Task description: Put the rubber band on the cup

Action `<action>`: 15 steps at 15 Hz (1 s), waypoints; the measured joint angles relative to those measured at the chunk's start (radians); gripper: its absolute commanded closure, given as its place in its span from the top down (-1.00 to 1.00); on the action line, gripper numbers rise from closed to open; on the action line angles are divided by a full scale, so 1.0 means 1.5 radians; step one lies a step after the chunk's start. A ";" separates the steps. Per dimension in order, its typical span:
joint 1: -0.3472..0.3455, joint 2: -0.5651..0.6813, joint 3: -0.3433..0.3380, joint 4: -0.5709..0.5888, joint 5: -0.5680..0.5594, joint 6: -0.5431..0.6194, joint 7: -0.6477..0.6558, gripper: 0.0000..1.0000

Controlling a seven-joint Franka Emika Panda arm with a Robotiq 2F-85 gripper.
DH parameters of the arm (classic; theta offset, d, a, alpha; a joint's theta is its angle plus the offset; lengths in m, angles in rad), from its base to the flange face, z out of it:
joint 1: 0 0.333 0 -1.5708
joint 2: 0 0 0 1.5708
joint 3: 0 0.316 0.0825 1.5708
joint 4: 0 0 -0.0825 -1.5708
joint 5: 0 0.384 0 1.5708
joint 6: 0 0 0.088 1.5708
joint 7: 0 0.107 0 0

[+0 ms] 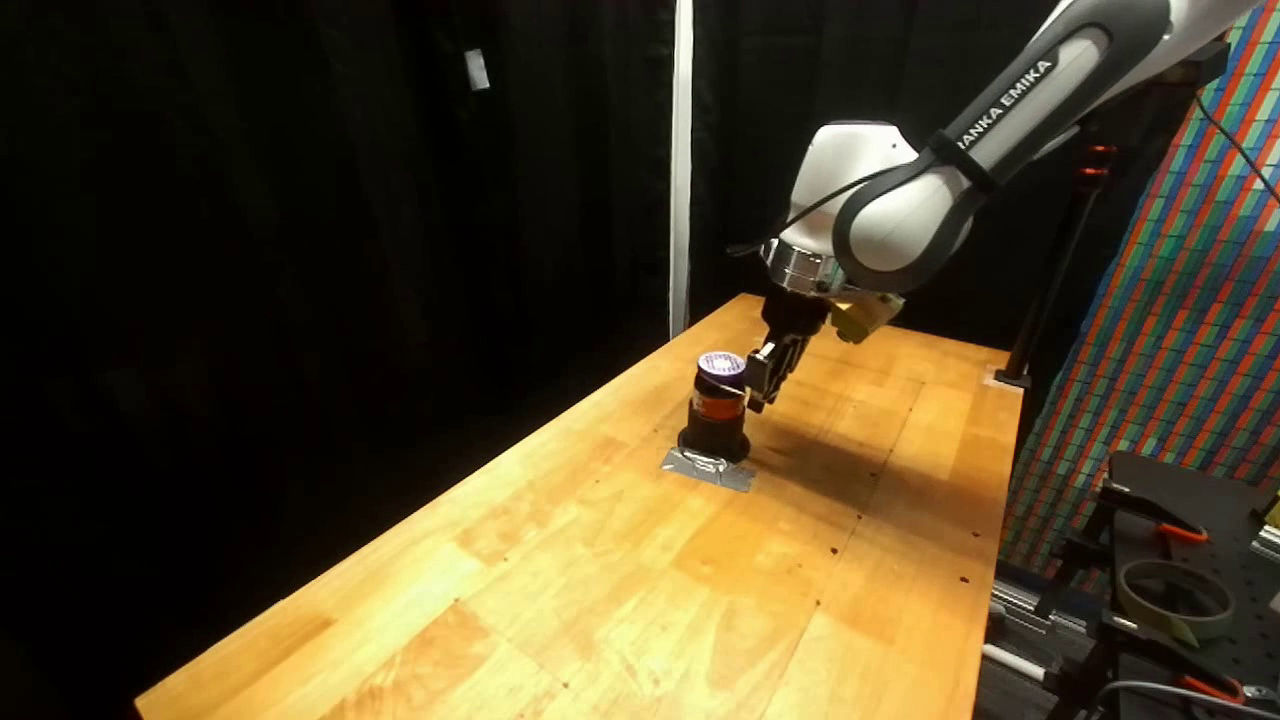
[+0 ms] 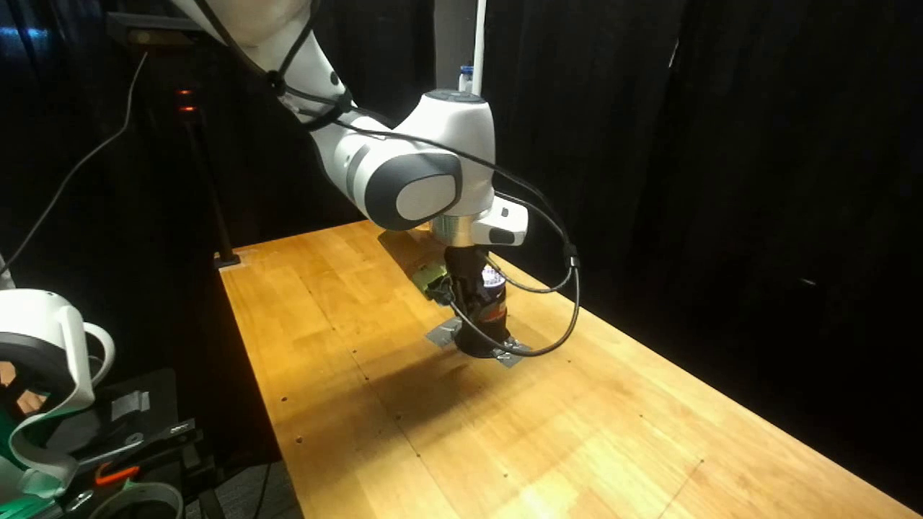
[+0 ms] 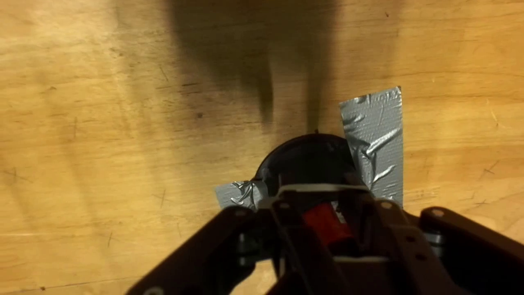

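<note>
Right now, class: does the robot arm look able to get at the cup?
Probably yes: in an exterior view the end effector hangs close beside the cup, with no obstacle visible between them.

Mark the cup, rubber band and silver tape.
Cup (image 1: 718,407), in an exterior view: its orange-red side.
Rubber band (image 3: 319,187), in the wrist view: its pale upper stretch.
Silver tape (image 3: 378,143), in the wrist view: the larger piece.

A cup (image 1: 717,410) stands upright on a wooden table (image 1: 610,570), 2 strips of silver tape (image 1: 710,470) at its base. A pale rubber band (image 1: 727,387) slants across its upper part, just beside the gripper (image 1: 764,384).
</note>
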 measured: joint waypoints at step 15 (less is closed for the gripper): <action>-0.003 0.004 0.004 -0.256 -0.016 0.652 0.118 -0.83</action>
